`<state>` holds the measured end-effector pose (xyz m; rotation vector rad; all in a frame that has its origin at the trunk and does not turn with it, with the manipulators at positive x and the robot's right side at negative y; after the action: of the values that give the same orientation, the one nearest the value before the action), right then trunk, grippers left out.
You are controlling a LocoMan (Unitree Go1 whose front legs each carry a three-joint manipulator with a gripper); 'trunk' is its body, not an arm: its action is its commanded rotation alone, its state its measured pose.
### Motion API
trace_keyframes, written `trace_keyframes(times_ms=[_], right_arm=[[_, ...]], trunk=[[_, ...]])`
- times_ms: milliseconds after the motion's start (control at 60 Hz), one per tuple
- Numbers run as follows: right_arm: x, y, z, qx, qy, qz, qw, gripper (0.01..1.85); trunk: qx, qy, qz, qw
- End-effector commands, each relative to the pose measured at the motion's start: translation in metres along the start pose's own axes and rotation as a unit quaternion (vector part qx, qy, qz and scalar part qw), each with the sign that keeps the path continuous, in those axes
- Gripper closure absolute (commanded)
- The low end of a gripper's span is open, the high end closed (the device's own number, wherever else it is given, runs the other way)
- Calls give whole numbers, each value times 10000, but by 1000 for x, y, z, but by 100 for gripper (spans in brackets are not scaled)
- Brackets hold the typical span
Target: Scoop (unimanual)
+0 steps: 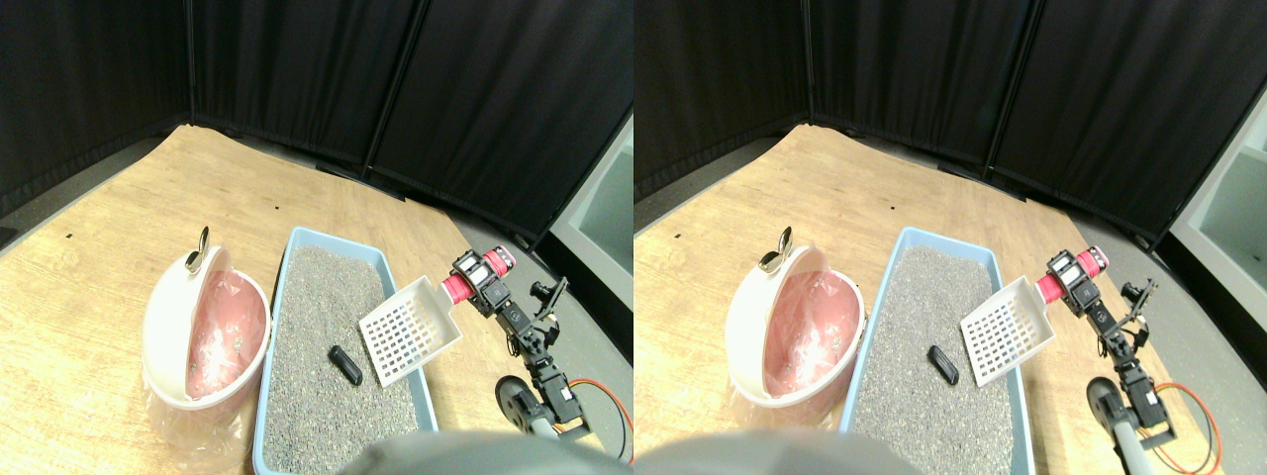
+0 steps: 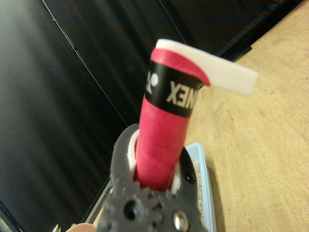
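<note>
Over the right edge of the litter tray (image 1: 297,252), your right gripper (image 1: 473,287) holds the white slotted scoop (image 1: 411,332) by its red-wrapped handle (image 1: 457,287). The wrist view shows the dark jaws closed around that handle near its base, so you have a firm clamp on the tool rather than a loose pinch. The scoop's blade hangs tilted above the grey litter (image 1: 332,336), clear of the surface as far as you can judge, with its open end pointing left and near.

Just left of the blade, the small dark object (image 1: 345,364) lies on the litter; this looks like what you are meant to lift out. It sits apart from the scoop, untouched.

Left of the tray stands the bin (image 1: 168,327), its pink liner (image 1: 233,332) showing and its mouth tipped toward the tray, which suits a short carry from litter to bin. A metal clip (image 1: 199,249) sits at its far rim.

You will likely need to lower the blade's edge into the litter right of the object and slide under it. A shallow pass risks nudging it aside.
</note>
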<state>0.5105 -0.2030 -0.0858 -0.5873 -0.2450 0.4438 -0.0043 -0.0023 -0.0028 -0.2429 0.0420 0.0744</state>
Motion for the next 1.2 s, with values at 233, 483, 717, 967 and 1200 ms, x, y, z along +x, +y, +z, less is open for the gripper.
trace_keyframes(times_ms=[233,483,717,967,1200], right_arm=[[2,6,9,-239,-126,158,9995,180],[6,28,7,-25,-125,424,9990,180],[7,54,10,-95,-79,798,9967,180],[10,85,0,91,-58,1008,9948,180],[7,116,-6,519,265,1185,9912,180]], trunk=[[-84,112,113,9998],[-156,196,208,9995],[-260,267,314,9988],[-443,357,498,9971],[-594,399,658,9953]])
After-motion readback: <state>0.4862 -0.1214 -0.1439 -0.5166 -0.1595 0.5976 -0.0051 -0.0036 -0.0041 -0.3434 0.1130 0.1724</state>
